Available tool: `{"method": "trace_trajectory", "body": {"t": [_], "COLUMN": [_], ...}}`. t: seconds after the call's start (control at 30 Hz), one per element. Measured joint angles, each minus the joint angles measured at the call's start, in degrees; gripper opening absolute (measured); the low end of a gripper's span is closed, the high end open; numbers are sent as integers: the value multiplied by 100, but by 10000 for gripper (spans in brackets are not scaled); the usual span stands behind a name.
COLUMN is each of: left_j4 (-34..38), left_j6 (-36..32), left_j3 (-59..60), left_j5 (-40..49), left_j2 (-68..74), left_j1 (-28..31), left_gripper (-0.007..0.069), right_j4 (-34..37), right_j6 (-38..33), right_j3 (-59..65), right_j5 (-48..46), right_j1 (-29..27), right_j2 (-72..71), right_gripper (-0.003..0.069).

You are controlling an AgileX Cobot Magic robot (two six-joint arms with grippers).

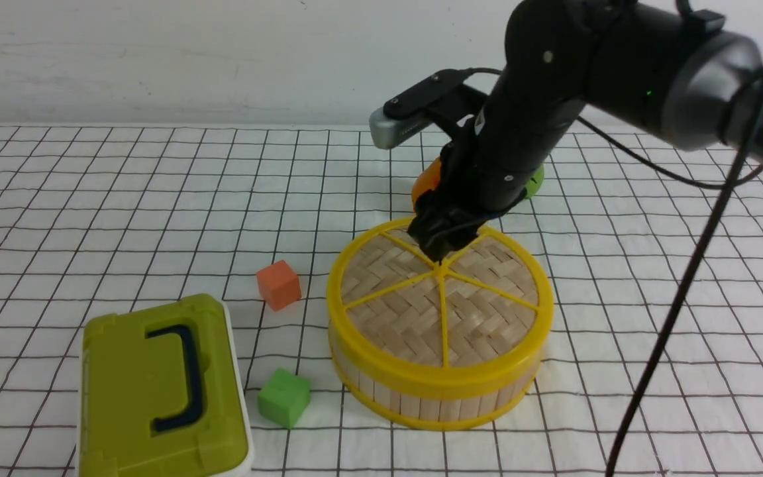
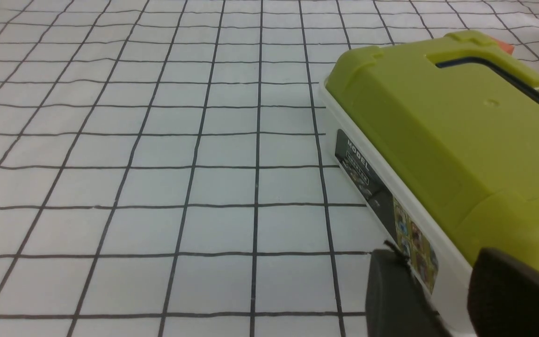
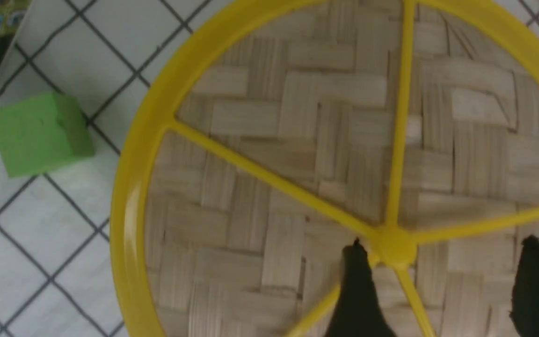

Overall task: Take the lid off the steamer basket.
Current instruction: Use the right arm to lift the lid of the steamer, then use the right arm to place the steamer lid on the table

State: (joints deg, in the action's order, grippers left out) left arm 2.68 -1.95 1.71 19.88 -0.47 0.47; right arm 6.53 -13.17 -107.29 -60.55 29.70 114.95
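The lid [image 1: 439, 301], woven tan bamboo with a yellow rim and five yellow spokes, sits flat on the steamer basket [image 1: 421, 401], whose slat wall and yellow bottom rim show at the front. My right gripper [image 1: 439, 250] is open just above the lid's hub [image 3: 393, 246], its dark fingers [image 3: 356, 290] straddling one spoke, holding nothing. The lid fills the right wrist view [image 3: 297, 164]. My left gripper [image 2: 442, 290] does not show in the front view; in its wrist view its fingers stand apart beside the olive-green box, holding nothing.
An olive-green box [image 1: 159, 387] with a dark handle lies at the front left, and fills the right part of the left wrist view [image 2: 456, 140]. An orange cube [image 1: 279, 283] and a green cube [image 1: 283, 396] lie left of the basket. An orange ball [image 1: 426, 185] and a green object [image 1: 535, 182] lie behind it.
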Motion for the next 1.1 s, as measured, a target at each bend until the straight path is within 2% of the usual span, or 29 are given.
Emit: {"method": "trace_trajectory", "body": {"t": [0.17, 0.27, 0.37, 0.43, 0.67, 0.83, 0.97, 1.1], "left_j4": [0, 0, 0, 0, 0, 0, 0, 0], "left_j6": [0, 0, 0, 0, 0, 0, 0, 0], "left_j3": [0, 0, 0, 0, 0, 0, 0, 0], "left_j5": [0, 0, 0, 0, 0, 0, 0, 0], "left_j2": [0, 0, 0, 0, 0, 0, 0, 0], "left_j1": [0, 0, 0, 0, 0, 0, 0, 0], "left_gripper": [239, 239, 239, 239, 239, 239, 239, 239], "right_j4": [-19, -19, 40, 51, -142, -294, -294, -226], "right_j6": [187, 199, 201, 201, 201, 201, 201, 201], "right_j3": [-7, -7, -12, -12, -12, -12, 289, 1004], "right_j5": [145, 109, 50, 50, -183, -637, -892, -650], "right_j1": [0, 0, 0, 2, 2, -253, -1171, -2160], "right_j2": [317, 360, 360, 354, -1, -873, -1612, -1937], "right_gripper": [353, 276, 121, 96, 101, 101, 101, 101]}}
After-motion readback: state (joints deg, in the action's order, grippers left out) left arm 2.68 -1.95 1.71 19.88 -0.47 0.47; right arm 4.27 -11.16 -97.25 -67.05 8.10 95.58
